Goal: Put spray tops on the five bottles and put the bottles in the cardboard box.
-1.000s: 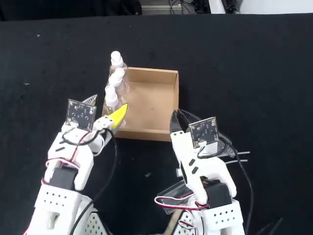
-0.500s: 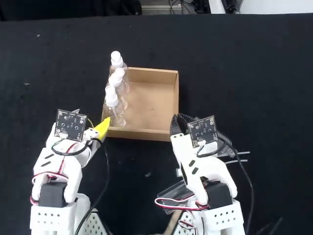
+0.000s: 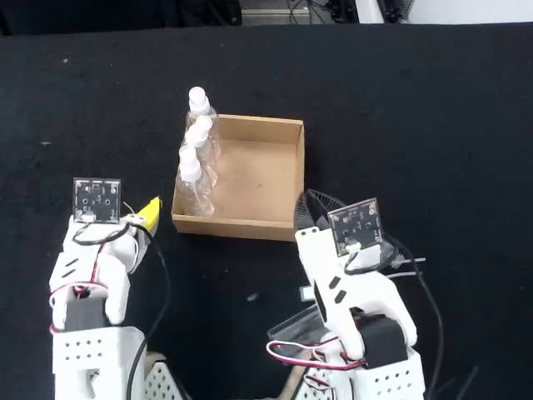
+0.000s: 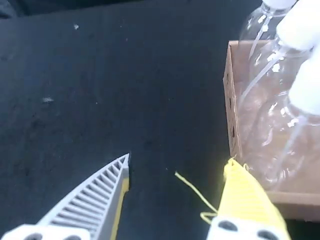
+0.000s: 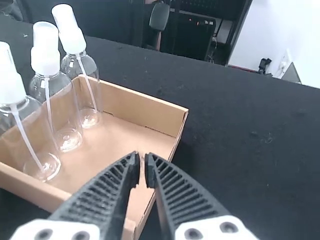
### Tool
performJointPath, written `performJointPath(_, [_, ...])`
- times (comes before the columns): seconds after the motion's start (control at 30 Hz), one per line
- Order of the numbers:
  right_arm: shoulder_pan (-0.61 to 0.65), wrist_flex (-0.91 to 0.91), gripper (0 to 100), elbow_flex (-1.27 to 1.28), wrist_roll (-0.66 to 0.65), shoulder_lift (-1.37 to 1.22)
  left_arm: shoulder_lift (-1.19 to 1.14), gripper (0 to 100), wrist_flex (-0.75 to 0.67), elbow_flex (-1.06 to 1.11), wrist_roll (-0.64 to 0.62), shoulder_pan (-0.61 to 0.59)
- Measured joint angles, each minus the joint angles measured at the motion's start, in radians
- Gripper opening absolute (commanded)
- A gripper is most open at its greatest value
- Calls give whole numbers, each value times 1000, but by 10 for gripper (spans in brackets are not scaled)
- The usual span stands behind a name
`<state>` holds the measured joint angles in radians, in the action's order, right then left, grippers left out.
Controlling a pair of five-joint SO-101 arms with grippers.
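Black tabletop [image 3: 416, 100]; three topped bottles [image 5: 55, 110] in cardboard box [image 3: 241, 227], prob light, thin, slick plastic, so grip mid-body; left gripper [image 4: 178, 161] spread, right gripper [image 5: 141, 157] pressed together

Black tabletop [image 3: 416, 100] is running to the high view's top edge, cables [image 3: 331, 10] are lying there right of centre, a white patch [image 3: 470, 10] is showing upper right, and a chair [image 5: 159, 15] and dark cabinet [image 5: 205, 30] are standing before a white wall [image 5: 272, 30].
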<state>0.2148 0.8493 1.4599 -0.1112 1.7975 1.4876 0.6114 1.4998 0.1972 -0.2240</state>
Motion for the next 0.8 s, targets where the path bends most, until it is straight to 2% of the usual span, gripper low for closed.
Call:
performJointPath(0.17, [0,26,15,-80,-2,-5,-218,209,-80,-52,-6,0])
performJointPath(0.4, [0,-69,15,-192,2,-338,-476,209,-173,-84,-6,12])
performJointPath(0.6, [-100,-235,15,-308,109,-675,-508,209,-183,-84,-6,37])
performJointPath(0.8, [-135,-269,15,-493,203,-1039,-508,209,-221,-84,-11,43])
